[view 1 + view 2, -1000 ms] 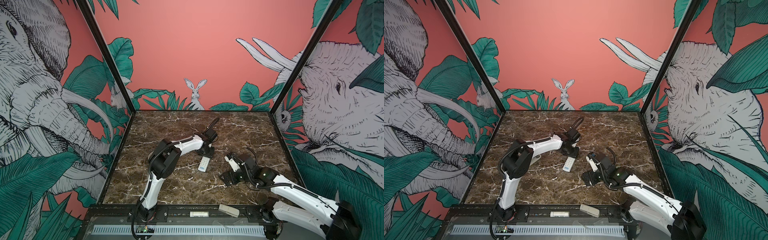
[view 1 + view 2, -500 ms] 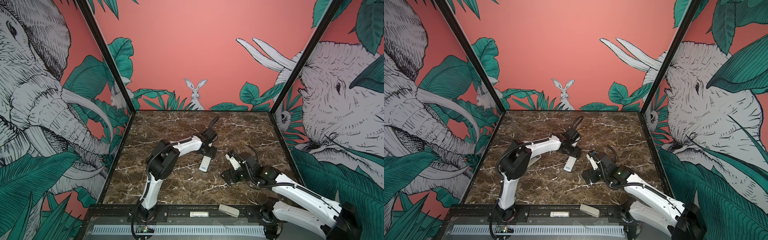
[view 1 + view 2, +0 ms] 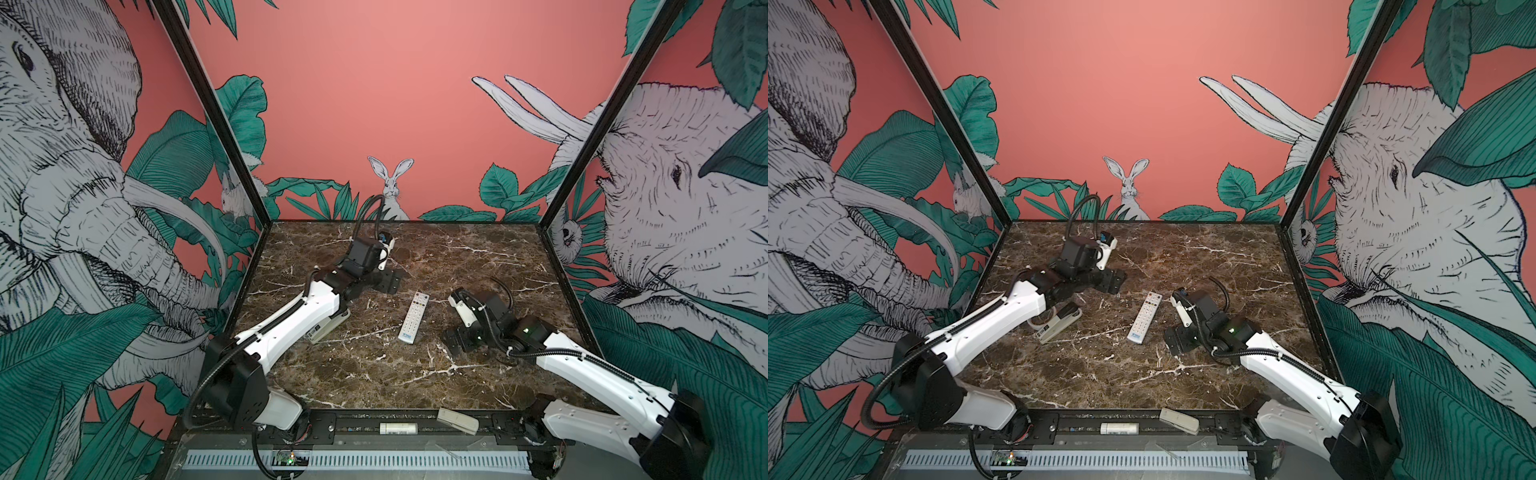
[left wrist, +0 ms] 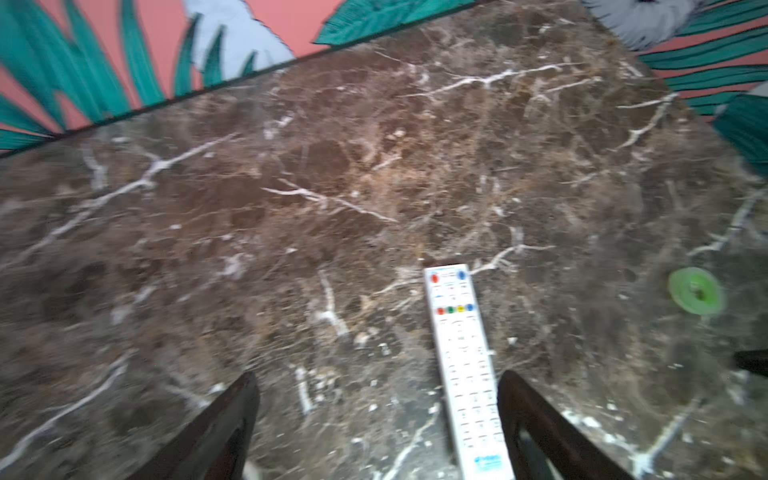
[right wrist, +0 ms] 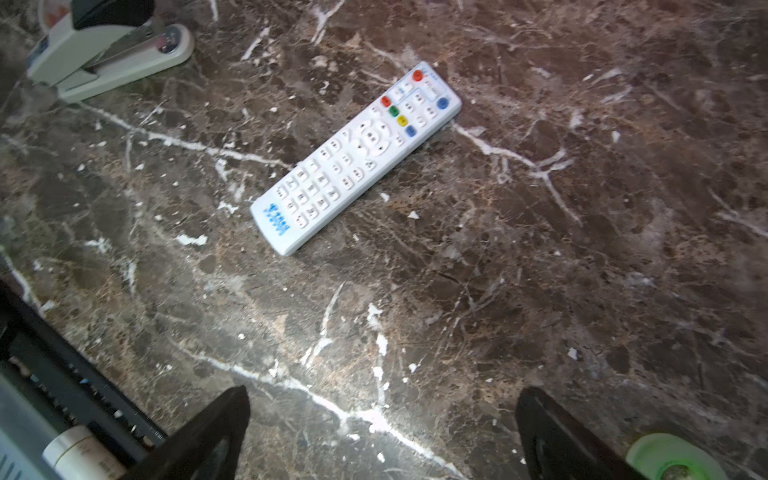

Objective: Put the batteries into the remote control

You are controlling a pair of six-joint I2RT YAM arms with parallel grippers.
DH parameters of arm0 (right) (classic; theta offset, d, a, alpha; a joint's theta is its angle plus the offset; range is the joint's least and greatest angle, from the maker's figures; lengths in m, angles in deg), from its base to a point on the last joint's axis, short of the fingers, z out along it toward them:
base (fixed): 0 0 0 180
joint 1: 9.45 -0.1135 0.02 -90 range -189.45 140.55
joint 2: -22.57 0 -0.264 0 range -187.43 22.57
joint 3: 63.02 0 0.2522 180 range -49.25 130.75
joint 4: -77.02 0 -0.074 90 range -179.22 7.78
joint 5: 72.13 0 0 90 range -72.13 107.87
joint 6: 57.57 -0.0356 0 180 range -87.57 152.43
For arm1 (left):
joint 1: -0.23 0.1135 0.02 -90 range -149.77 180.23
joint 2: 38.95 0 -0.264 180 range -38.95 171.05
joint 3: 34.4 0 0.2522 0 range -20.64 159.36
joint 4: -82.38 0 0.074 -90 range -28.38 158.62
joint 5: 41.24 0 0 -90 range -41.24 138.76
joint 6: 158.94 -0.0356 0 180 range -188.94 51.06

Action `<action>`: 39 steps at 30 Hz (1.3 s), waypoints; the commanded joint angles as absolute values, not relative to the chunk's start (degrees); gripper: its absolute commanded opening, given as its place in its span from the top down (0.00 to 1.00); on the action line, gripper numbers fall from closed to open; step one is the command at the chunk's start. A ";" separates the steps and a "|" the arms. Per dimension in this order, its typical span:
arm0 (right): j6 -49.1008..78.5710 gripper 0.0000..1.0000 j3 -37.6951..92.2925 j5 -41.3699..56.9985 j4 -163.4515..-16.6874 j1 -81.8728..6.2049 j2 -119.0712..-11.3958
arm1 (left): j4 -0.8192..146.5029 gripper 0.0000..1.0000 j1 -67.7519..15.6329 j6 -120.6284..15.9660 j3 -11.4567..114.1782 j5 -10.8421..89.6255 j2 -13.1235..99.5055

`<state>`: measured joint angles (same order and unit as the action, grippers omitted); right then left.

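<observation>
The remote control (image 3: 413,318) (image 3: 1144,318) lies flat, buttons up, mid-table on the marble in both top views. My left gripper (image 3: 387,283) (image 3: 1111,281) hovers over its logo end, open. In the left wrist view the remote control (image 4: 461,361) runs between the spread fingers (image 4: 536,419) of the left gripper (image 4: 376,378), close to one of them and not clamped. My right gripper (image 3: 456,343) (image 5: 382,392) stands open to the right of the remote control (image 5: 357,156), with only bare marble between its fingers. The batteries are out of view.
A grey-and-black stapler (image 3: 328,326) (image 5: 104,50) lies left of the remote, partly under my left arm. A white cylinder (image 3: 398,428) and a grey block (image 3: 457,419) rest on the front rail. A green ring (image 4: 696,291) (image 5: 673,457) lies beside my right gripper.
My left gripper has opened wide and drawn back slightly left from the remote's far end. The remote lies still. The right arm has barely shifted.
</observation>
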<state>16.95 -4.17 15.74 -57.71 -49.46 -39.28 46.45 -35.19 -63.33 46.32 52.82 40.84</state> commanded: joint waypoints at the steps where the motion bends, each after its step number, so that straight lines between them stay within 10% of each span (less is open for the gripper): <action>1: 21.07 0.00 -1.98 21.14 -58.25 -47.10 -39.55 | 50.86 0.09 -34.63 -74.75 39.50 61.34 34.06; 14: 42.01 0.00 -11.04 35.27 -81.25 -38.64 -39.69 | 75.92 0.01 -24.06 -80.99 13.96 81.90 20.91; 27: 46.24 0.00 -29.12 33.11 -125.65 -31.50 -48.28 | 99.21 0.01 -17.39 -77.01 4.16 77.61 32.11; 39: 41.84 0.00 -26.15 28.35 -127.89 -26.09 -55.61 | 110.25 0.01 -15.42 -80.77 3.01 73.03 41.43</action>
